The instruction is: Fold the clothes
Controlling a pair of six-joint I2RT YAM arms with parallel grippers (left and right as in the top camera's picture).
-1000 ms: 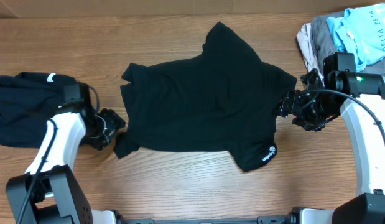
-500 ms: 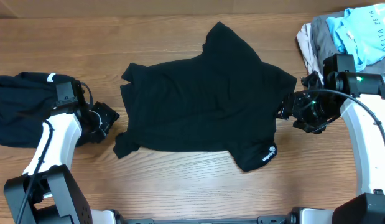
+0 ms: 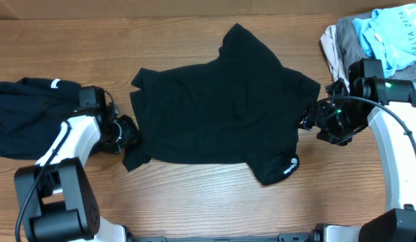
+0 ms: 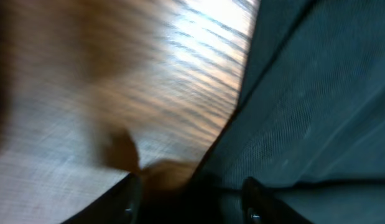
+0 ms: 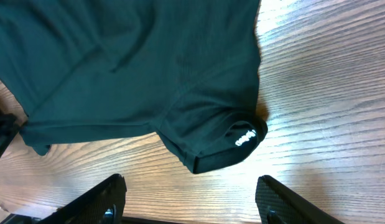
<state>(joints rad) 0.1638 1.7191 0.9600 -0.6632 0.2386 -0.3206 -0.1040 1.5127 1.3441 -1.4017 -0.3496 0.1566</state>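
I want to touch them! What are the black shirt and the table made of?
The black shirt looks like thin, soft knit fabric, matte: it lies limp and wrinkled, and the left wrist view shows a fine mesh texture. The table looks like wood or a wood-look top, with brown grain lines and a slight sheen; which one, I cannot tell.

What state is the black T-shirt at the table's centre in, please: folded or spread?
Spread out, not folded: the limp black fabric T-shirt lies flat on the wooden table, sleeves sticking out, edges slightly rumpled.
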